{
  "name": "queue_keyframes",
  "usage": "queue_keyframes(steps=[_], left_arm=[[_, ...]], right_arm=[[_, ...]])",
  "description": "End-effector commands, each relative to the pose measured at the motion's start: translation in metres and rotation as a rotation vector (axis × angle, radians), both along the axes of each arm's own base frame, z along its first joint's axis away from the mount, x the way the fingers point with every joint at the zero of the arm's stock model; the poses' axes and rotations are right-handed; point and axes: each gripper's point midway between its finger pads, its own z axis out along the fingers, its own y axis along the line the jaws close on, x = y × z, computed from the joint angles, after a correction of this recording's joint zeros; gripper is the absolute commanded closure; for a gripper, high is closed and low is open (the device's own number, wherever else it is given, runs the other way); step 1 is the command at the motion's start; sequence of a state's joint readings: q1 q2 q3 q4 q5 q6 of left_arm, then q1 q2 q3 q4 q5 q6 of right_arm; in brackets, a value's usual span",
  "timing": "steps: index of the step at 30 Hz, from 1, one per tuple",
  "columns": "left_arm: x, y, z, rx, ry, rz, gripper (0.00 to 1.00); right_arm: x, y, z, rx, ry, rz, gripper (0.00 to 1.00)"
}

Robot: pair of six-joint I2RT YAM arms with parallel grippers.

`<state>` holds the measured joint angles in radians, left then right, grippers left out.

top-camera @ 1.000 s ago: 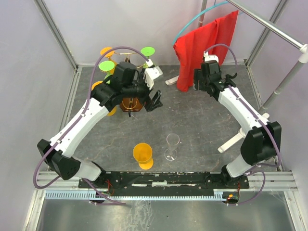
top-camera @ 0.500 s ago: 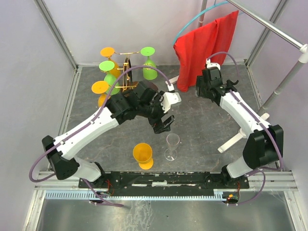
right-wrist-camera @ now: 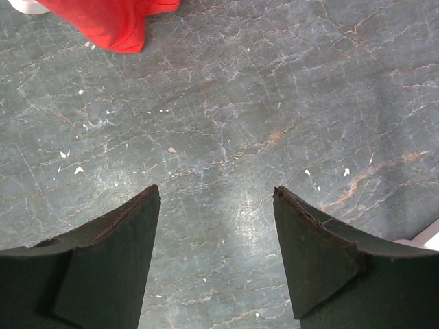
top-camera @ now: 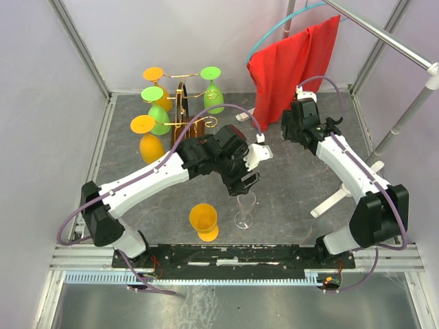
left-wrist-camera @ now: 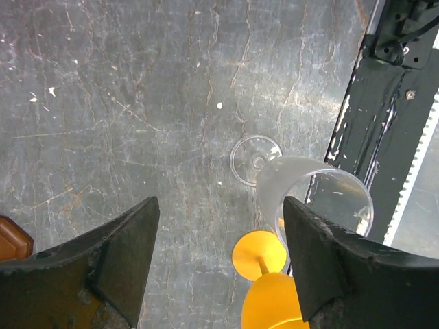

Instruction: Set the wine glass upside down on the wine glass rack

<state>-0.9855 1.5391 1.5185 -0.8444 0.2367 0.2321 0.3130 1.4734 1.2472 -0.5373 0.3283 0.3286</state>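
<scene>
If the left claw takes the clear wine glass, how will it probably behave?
The clear wine glass stands upright on a thin stem and small foot, so a sideways push would probably tip it. Its smooth transparent wall looks slippery, perhaps fragile, so the open left claw should close gently. The orange glass stands close; a tipped glass might strike it.

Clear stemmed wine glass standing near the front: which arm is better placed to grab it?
Left. The left gripper, open, hovers just above the clear stemmed wine glass; the right gripper, also open, sits far back by the red cloth.
</scene>
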Motion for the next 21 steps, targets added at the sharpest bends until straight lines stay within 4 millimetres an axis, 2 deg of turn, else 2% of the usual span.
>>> queue_keyframes(steps=[1, 5, 10, 15, 18, 21], left_arm=[[-0.002, -0.006, 0.006, 0.002, 0.013, 0.02, 0.23], [-0.002, -0.005, -0.001, 0.035, 0.015, 0.021, 0.34], [-0.002, -0.006, -0.002, 0.043, 0.021, 0.024, 0.63], [-0.003, -0.009, -0.002, 0.038, 0.026, 0.018, 0.8], [0.003, -0.009, 0.005, 0.03, -0.004, 0.03, 0.94], [0.018, -0.007, 0.023, 0.019, -0.089, 0.068, 0.97]], right_arm=[[0.007, -0.004, 0.017, -0.012, -0.062, -0.011, 0.26], [0.009, -0.004, 0.016, -0.017, -0.061, -0.007, 0.26], [0.012, -0.003, 0.017, -0.024, -0.063, 0.001, 0.26], [0.015, -0.001, 0.019, -0.022, -0.065, 0.007, 0.26], [0.016, 0.0, 0.022, -0.007, -0.068, 0.008, 0.26], [0.017, 0.001, 0.026, 0.015, -0.076, -0.003, 0.26]])
